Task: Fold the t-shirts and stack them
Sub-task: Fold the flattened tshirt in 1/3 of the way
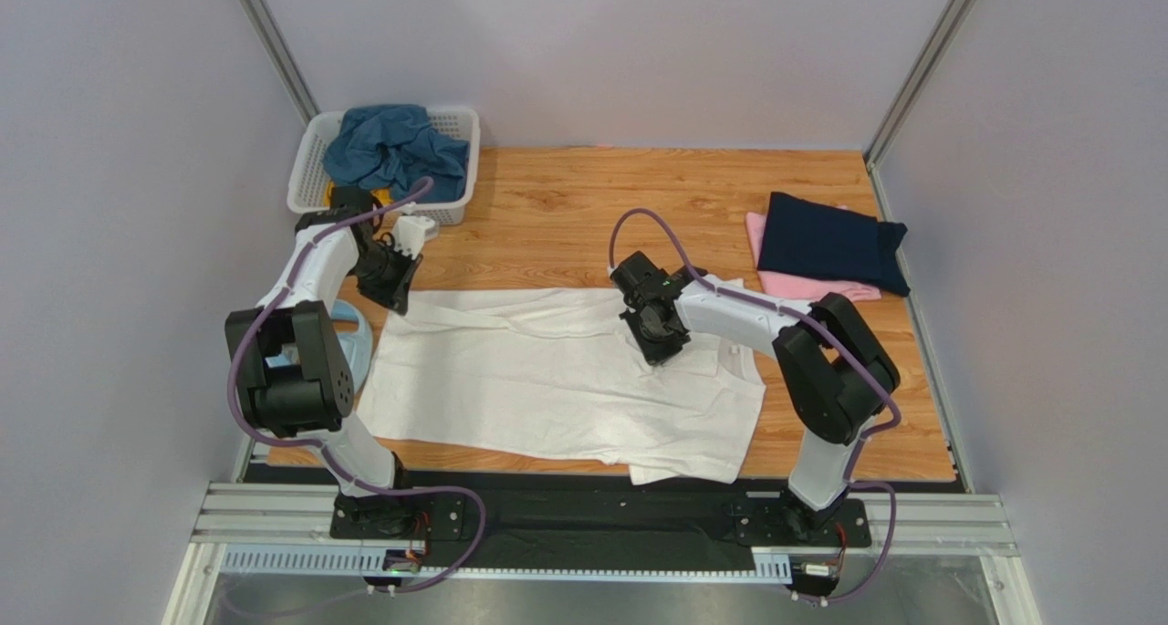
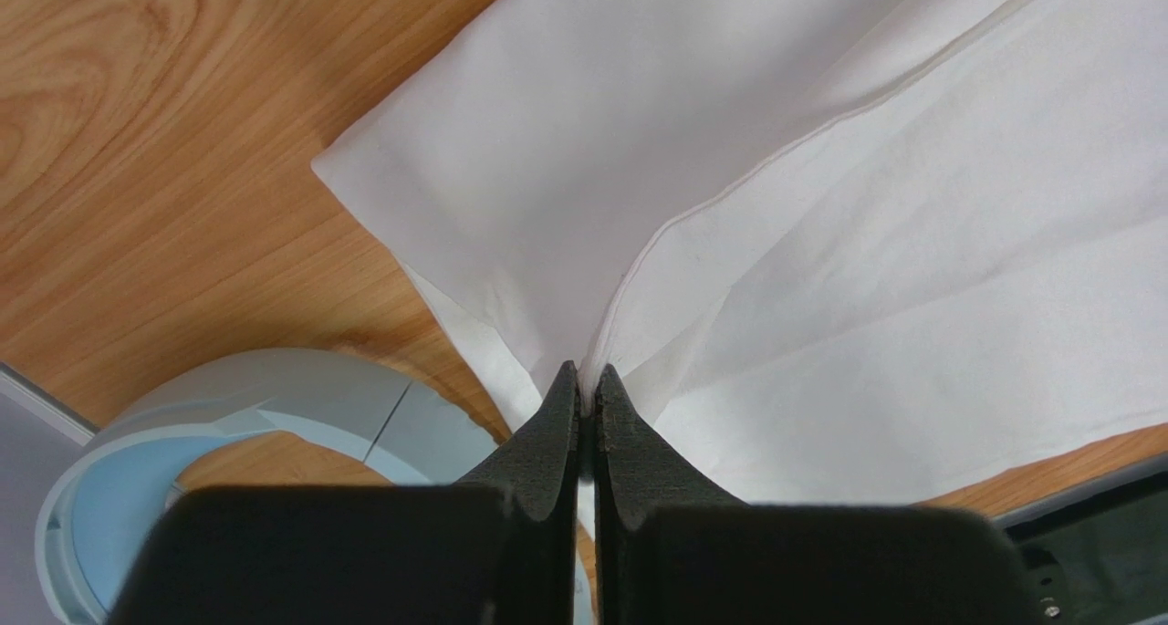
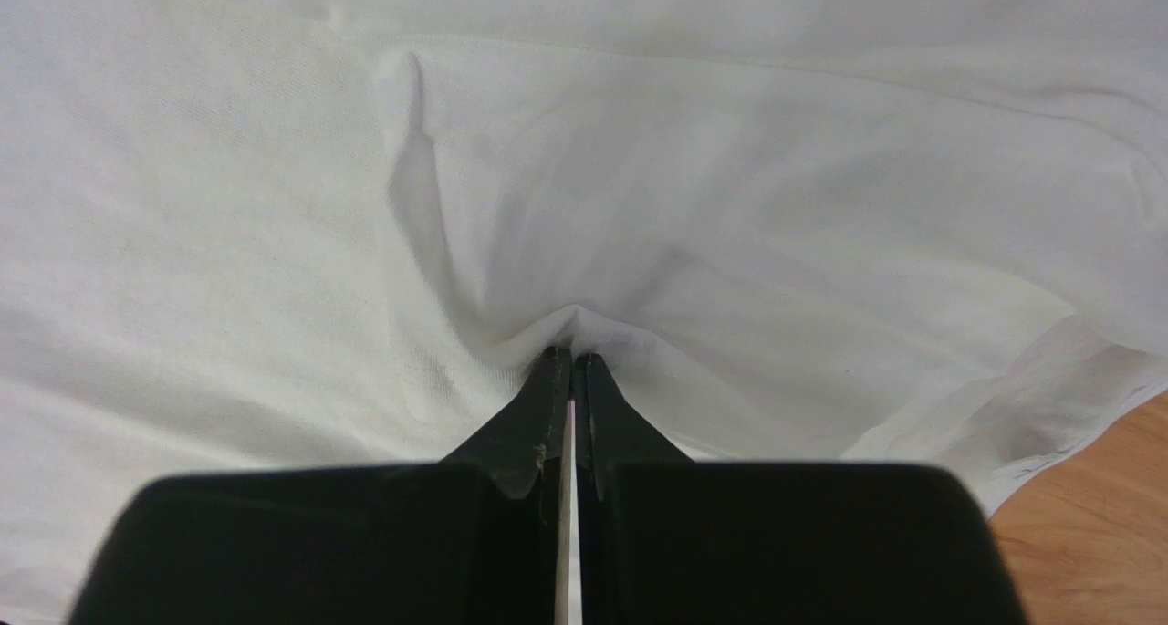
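A large white t-shirt [image 1: 549,379] lies spread across the wooden table. My left gripper [image 1: 388,280] sits at its far left corner, shut on a fold of the white cloth [image 2: 713,174]; the pinch shows at the gripper's tips [image 2: 586,375]. My right gripper [image 1: 655,327] is over the shirt's right part, shut on a pinched ridge of the fabric [image 3: 590,146], with the cloth puckering at its tips [image 3: 570,356]. A folded navy t-shirt [image 1: 832,242] rests on a folded pink one [image 1: 795,286] at the far right. A teal-blue t-shirt [image 1: 391,143] is heaped in the basket.
The white slatted basket [image 1: 313,167] stands at the far left corner. Light-blue headphones [image 1: 350,341] lie by the left arm, and they show as a grey-blue ring [image 2: 261,420] in the left wrist view. Grey walls close in both sides.
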{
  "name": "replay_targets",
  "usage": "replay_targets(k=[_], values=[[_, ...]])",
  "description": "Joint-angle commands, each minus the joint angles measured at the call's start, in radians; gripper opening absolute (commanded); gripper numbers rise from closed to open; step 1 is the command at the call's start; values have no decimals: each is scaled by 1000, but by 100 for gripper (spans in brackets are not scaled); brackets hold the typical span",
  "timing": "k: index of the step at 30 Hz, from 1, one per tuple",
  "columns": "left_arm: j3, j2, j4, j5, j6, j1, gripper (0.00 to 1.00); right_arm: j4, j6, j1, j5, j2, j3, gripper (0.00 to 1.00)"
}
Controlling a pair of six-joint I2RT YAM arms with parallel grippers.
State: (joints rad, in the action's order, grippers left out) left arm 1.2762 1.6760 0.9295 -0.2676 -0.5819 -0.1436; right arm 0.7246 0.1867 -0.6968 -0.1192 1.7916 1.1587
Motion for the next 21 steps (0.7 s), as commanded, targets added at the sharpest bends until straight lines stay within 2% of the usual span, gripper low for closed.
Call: replay_targets(k=[1,12,21], values=[[72,-33,17,-1,-13,6,0,16,33,0,12,-69,35,0],[336,37,91,13,-25,10,0,96,56,0,-140,-285,131,0],[400,109,74,21,-39,16,0,87,66,16,-185,-268,141,0]])
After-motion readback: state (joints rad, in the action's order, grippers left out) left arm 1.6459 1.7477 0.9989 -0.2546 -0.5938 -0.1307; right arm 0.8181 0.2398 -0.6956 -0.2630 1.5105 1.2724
